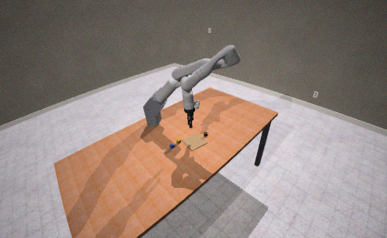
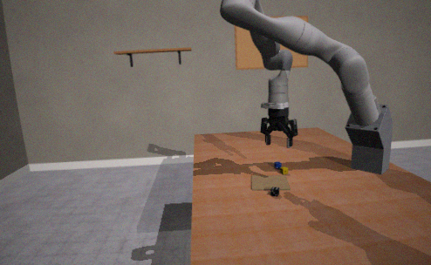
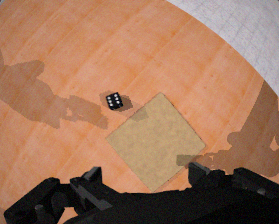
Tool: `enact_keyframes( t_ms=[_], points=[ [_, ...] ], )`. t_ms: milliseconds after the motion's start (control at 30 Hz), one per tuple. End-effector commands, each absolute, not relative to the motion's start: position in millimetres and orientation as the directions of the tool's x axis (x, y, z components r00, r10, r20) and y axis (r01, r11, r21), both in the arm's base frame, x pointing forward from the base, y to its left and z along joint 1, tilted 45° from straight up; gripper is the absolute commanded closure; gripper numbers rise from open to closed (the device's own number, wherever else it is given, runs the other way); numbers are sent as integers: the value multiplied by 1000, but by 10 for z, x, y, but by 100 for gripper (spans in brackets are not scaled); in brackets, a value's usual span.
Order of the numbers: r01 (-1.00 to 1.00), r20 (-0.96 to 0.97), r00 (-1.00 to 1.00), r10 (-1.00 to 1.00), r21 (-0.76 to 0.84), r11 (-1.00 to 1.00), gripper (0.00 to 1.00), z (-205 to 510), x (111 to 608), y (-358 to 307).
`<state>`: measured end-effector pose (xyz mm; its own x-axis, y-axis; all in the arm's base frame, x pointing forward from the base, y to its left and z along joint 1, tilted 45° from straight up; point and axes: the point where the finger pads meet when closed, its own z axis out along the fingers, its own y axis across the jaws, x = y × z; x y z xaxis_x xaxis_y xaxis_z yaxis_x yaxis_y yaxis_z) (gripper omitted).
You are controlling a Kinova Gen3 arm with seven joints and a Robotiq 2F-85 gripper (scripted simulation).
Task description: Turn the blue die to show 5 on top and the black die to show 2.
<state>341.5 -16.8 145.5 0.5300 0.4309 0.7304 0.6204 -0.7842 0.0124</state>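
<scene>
Beside the mat [image 3: 156, 140], just off the middle of one side on the bare desk [image 3: 70, 43], sits the black die [image 3: 114, 100], showing six dots up in the wrist view. The blue die [image 2: 277, 165] and yellow die [image 2: 284, 170] sit close together off the mat's far side. The gripper [image 2: 278, 140] hangs high above, jaws spread wide and holding nothing. No die is turned yet. Next it likely needs to come down over the black die and pinch it.
</scene>
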Motion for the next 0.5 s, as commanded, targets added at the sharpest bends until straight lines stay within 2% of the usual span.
enact_keyframes(
  t_ms=[0, 467],
  points=[
    [642, 735, 498, 460, 43, -765, 0, 1631, 3440, 20],
    [651, 689, 515, 510, 73, -756, 0, 1733, 3354, 249]
  ],
)
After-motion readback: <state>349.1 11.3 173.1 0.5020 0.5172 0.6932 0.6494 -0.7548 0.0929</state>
